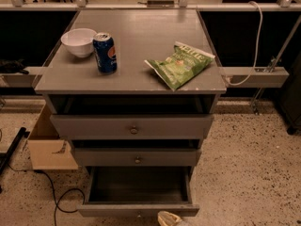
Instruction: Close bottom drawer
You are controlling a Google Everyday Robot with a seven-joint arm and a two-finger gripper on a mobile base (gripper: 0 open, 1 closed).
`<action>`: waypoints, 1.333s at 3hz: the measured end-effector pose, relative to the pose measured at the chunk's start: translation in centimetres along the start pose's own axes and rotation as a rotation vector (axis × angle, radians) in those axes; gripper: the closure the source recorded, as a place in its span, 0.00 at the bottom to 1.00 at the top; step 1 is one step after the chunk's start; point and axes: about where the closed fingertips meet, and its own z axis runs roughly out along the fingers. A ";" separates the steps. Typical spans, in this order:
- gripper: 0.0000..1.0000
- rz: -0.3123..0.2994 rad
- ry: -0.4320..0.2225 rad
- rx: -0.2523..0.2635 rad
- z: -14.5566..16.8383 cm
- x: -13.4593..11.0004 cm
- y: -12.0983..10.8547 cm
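Camera view: bottom drawer [138, 210] pulled out; gripper [168, 218] at lower view edge, just before drawer front, grip unclear. Can [105, 53], bowl [78, 41], bag [181, 64] on surface [141, 32].

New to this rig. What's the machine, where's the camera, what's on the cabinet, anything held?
One camera, mount not on record, looks down at a grey drawer cabinet. The machine is a mobile robot with one arm. Only a pale bit of its gripper shows at the picture's bottom edge, just in front of the bottom drawer, which is pulled out and looks empty. On top sit a white bowl, a blue can and a green chip bag. No held object is visible.
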 end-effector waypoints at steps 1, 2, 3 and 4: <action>1.00 0.001 0.011 0.011 -0.2 0.6 -0.1; 1.00 0.014 0.032 0.030 -0.2 1.5 -0.8; 1.00 0.022 0.049 0.049 0.0 2.2 -1.3; 1.00 0.019 0.094 0.061 0.4 3.1 -1.6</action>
